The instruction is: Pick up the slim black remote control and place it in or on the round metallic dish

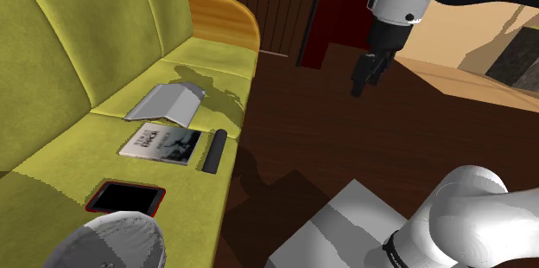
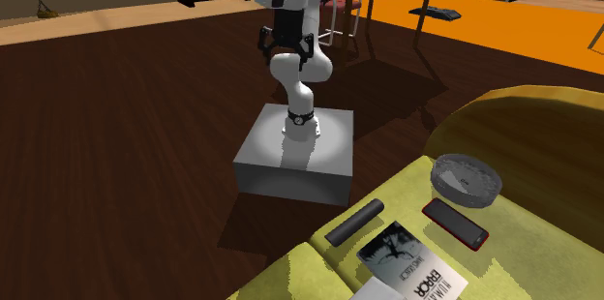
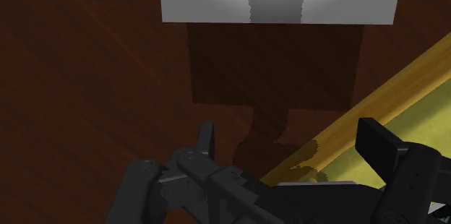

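Plainly the approach step: the gripper (image 1: 360, 82) hangs over the floor (image 1: 294, 128), fingers (image 3: 207, 140) wide and empty; next it must reach the remote (image 1: 213, 151) on the sofa (image 1: 95, 59).

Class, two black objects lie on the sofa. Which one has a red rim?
The flat rectangular tablet beside the round dish; the slim, bar-shaped remote is plain black all over.

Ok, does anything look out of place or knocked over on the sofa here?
Nothing stands out. The black remote lies flat near the front edge of the sofa beside a magazine. The round dish sits upright further along, and the gripper hangs open above the floor.
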